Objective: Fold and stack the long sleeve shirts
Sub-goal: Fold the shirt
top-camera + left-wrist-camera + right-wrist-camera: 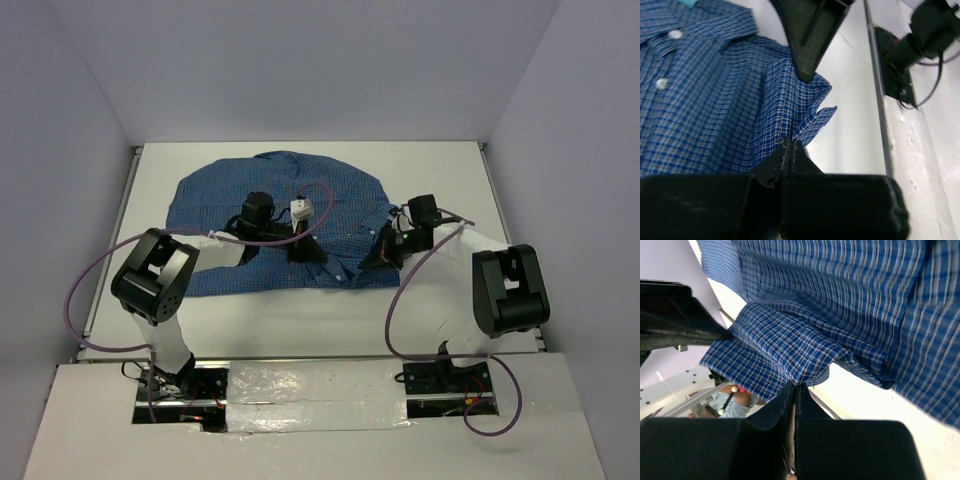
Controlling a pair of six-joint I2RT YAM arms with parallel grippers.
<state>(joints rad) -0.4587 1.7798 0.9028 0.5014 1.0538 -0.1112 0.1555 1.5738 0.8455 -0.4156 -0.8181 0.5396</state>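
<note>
On the white tabletop [300,320], your left gripper [306,252] and right gripper [381,256] each pinch the lower edge of the blue shirt [215,195], apparently mid-fold; next, open both grippers to let go of the cloth.

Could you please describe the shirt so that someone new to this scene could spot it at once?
On the white table, the blue checked shirt lies spread across the far half. It is the only cloth there, with small white buttons, and the left gripper and right gripper each pinch its near edge.
</note>
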